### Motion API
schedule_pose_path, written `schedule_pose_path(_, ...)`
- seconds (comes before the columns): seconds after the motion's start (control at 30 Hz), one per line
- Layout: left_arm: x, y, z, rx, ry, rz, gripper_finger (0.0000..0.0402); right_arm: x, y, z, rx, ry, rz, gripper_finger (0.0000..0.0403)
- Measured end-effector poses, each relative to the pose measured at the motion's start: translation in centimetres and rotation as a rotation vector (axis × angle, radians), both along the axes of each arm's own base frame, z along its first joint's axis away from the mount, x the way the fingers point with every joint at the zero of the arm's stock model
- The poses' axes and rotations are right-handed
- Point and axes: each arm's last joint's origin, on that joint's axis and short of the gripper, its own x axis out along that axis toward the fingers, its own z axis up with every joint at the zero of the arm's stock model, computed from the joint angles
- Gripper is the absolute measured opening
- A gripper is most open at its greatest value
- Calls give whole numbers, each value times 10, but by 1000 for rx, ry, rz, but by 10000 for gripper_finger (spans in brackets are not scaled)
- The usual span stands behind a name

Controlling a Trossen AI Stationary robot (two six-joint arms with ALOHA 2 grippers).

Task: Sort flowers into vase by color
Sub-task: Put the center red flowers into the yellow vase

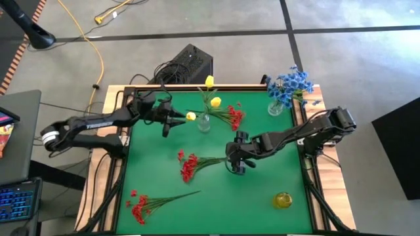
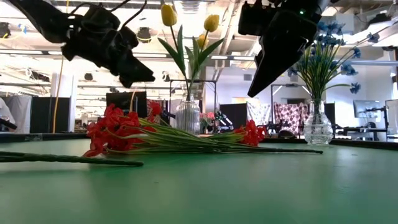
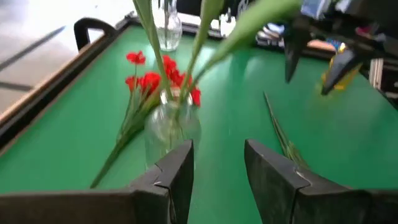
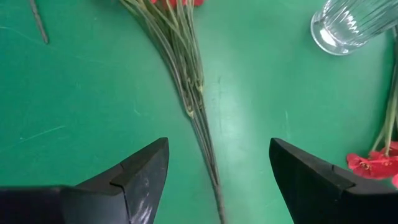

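A clear ribbed vase (image 1: 204, 122) (image 3: 171, 127) at the far middle holds yellow flowers (image 1: 209, 81) by their stems. My left gripper (image 1: 172, 121) (image 3: 217, 149) hangs open just left of it, with nothing between its fingers. One red sprig (image 1: 233, 117) lies beside that vase. Another red sprig (image 1: 189, 165) lies at mid-table. My right gripper (image 1: 235, 165) (image 4: 217, 149) hovers open above that sprig's stems (image 4: 193, 93), one finger on either side and clear of them. A third red sprig (image 1: 139, 208) lies at the near left. Blue flowers (image 1: 289, 85) stand in a second vase (image 1: 276, 108) at the far right.
A yellowish glass vessel (image 1: 283, 200) sits at the near right of the green mat. A raised black frame (image 1: 118, 170) rims the mat. A black box (image 1: 187, 64) with cables stands beyond the far edge. Bare mat lies between the near-left sprig and the yellowish vessel.
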Motion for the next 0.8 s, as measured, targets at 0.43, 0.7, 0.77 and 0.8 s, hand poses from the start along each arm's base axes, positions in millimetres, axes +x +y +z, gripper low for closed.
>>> schedule_pose_path(0.43, -11, -18, -10, -82, 178, -35, 130, 11, -18, -12, 26, -72, -29, 305)
schedule_pose_path(0.7, -1, -36, -10, -23, 201, -55, 130, 25, -14, -49, 54, 22, 34, 305)
schedule_pose_path(0.77, 0, -39, -10, -21, 202, -67, 130, 29, -12, -59, 77, 39, 53, 305)
schedule_pose_path(0.8, 1, -41, -10, -28, 202, -73, 130, 30, -11, -64, 81, 43, 55, 305)
